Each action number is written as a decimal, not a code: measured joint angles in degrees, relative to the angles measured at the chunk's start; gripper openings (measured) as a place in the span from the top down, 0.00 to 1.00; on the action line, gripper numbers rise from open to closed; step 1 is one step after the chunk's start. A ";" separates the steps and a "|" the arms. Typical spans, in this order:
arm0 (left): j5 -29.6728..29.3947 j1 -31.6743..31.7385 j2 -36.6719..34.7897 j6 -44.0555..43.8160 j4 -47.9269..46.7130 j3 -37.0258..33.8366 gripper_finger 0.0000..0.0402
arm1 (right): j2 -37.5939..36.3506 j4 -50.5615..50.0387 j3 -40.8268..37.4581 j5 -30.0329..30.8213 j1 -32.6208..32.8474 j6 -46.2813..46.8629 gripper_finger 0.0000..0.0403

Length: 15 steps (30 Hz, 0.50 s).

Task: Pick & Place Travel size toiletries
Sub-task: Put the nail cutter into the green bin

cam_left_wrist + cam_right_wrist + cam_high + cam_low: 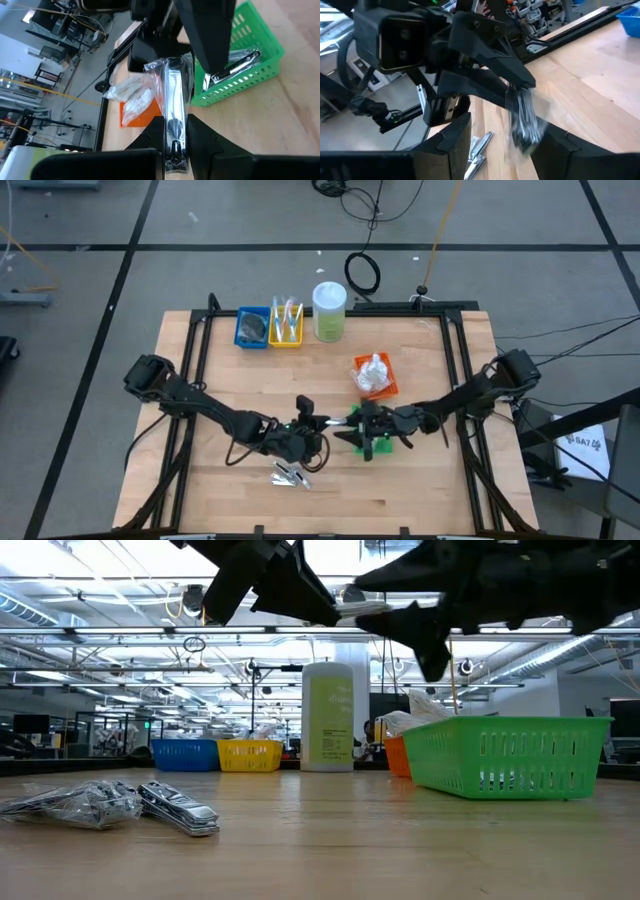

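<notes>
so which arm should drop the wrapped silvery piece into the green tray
Right. The left gripper is shut on the clear-wrapped silvery metal piece, right beside the green slotted plastic tray. The right gripper, over that tray, holds nothing visible.

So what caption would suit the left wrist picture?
Left tool shut on a silvery sachet, held near the green tray.

A large open-plan robotics lab/workshop is indicated by exposed ceiling trusses (120, 635) w/ strip lights, rows of equipment benches (60, 735) in the bkgd, cables (362, 272) trailed on grey floor beyond the table's (420, 480) far edge.
</notes>
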 joint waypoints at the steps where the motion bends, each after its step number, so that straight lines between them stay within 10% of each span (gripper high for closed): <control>1: 0.00 -0.06 -0.06 -0.08 0.01 0.00 0.91 | 0.79 0.07 0.74 -0.59 -0.26 -0.40 0.58; 15: -0.12 -0.39 -0.19 -1.39 0.13 0.11 0.91 | 2.62 1.65 2.87 -1.41 -1.05 -1.33 0.58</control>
